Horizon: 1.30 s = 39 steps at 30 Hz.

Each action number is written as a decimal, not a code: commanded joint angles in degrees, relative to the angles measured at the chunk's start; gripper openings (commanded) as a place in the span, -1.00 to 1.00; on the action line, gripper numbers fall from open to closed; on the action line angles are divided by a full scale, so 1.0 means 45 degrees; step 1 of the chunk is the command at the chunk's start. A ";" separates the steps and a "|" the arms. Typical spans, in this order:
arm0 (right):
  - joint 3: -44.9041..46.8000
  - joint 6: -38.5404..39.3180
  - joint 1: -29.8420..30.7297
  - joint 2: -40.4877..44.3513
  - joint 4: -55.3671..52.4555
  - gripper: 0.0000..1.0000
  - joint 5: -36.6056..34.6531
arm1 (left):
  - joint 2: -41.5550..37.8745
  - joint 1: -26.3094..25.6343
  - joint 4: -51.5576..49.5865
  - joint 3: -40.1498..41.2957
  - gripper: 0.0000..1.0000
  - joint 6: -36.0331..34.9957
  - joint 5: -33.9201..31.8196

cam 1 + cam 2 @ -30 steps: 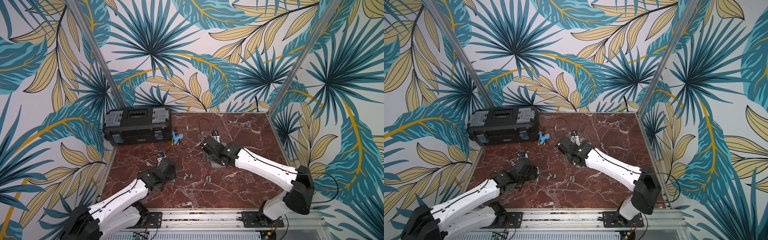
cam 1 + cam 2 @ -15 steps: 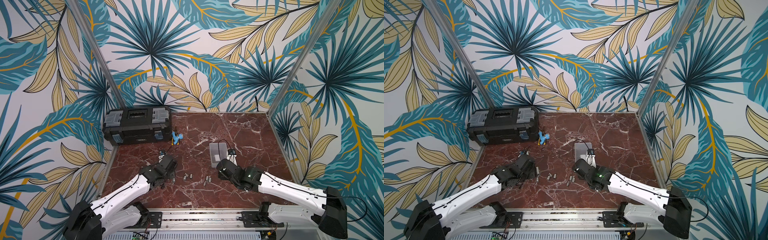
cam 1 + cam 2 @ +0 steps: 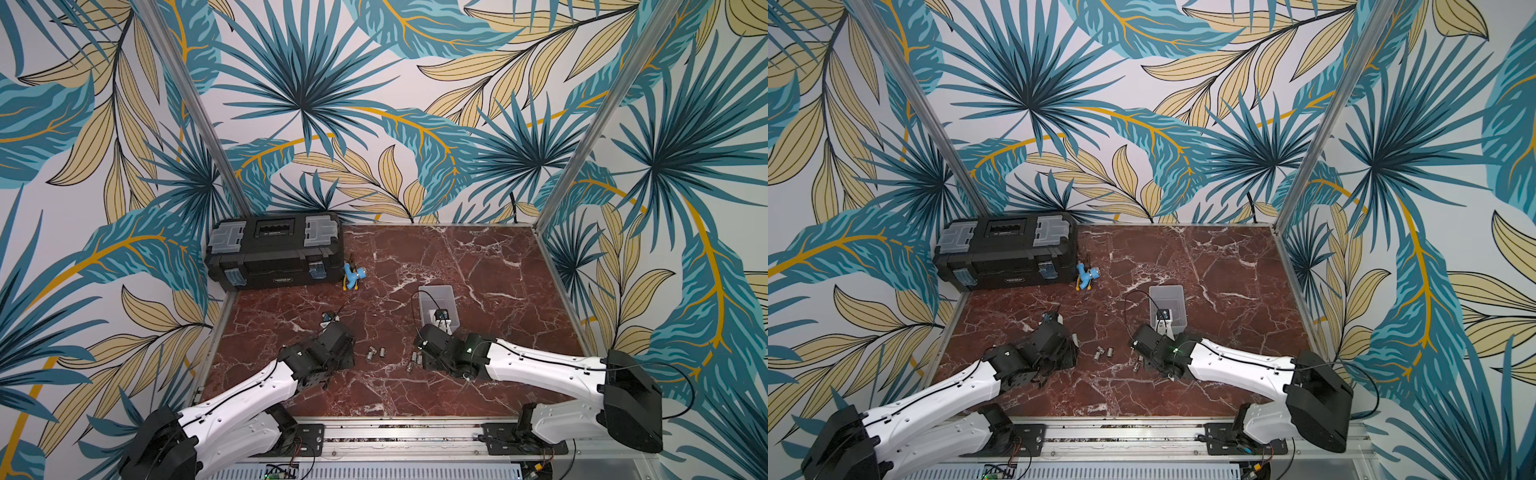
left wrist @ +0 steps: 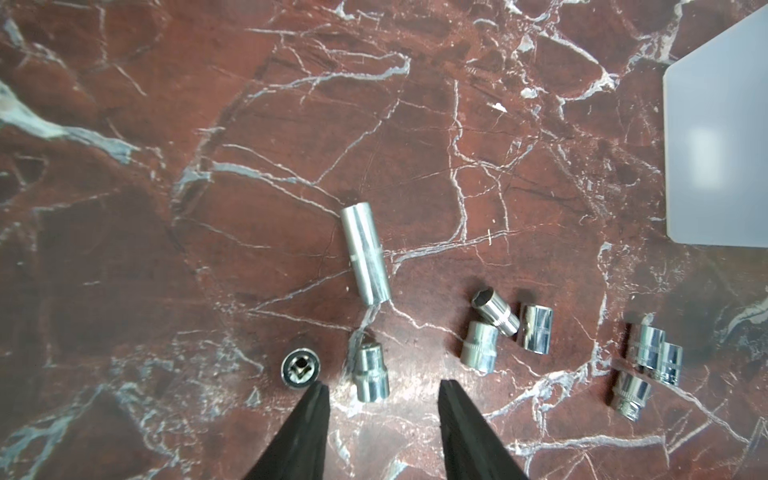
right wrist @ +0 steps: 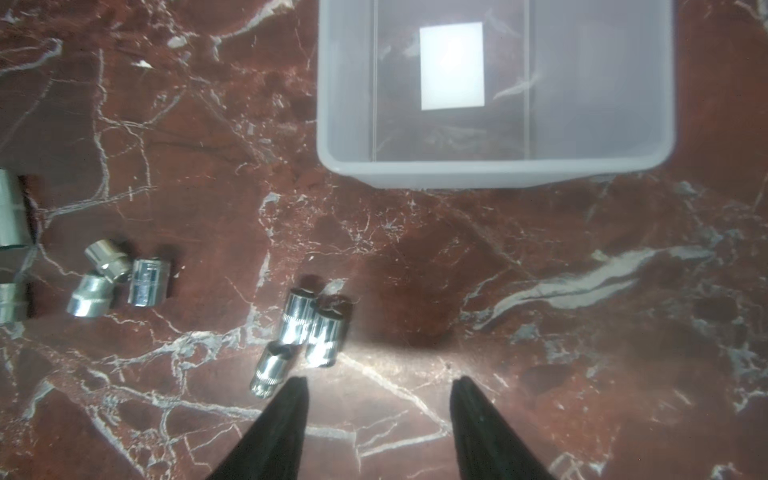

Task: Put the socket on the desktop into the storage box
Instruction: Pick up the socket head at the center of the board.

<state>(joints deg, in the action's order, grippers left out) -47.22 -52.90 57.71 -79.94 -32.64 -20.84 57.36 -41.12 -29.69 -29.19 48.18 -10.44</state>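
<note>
Left end effector (image 4: 382,383) and right end effector (image 5: 380,379) both gape empty, apparently just above the sockets (image 4: 536,328).

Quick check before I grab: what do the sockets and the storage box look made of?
The sockets look like polished, probably chrome-plated steel: mirror glints and knurled bands. The storage box looks like frosted translucent plastic: pale grey, soft rounded rim, marble veins showing faintly through it.
</note>
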 commanded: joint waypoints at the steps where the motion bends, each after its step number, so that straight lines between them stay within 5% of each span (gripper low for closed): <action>1: -0.0250 -0.0547 0.0046 -0.0738 0.0358 0.18 0.0272 | 0.0173 -0.0038 0.0614 -0.0486 -0.05 -0.0131 0.0012; 9: -0.0734 -0.0503 0.0350 -0.1426 0.0384 0.16 0.0269 | 0.0049 -0.0059 0.0482 0.0085 -0.05 -0.0123 -0.0079; 20: -0.0886 -0.0344 0.0690 0.0098 -0.0180 0.11 -0.1016 | 0.0253 -0.0144 -0.0564 0.0131 -0.19 -0.0224 -0.0398; 39: -0.1811 0.0978 0.0585 0.1484 -0.0551 0.07 -0.1961 | 0.1520 -0.2951 -0.1390 -0.0652 -0.11 0.1168 -0.2474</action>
<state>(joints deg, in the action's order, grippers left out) -54.54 -49.67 60.42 -73.82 -33.32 -28.12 63.48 -54.15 -35.66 -30.02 52.34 -19.73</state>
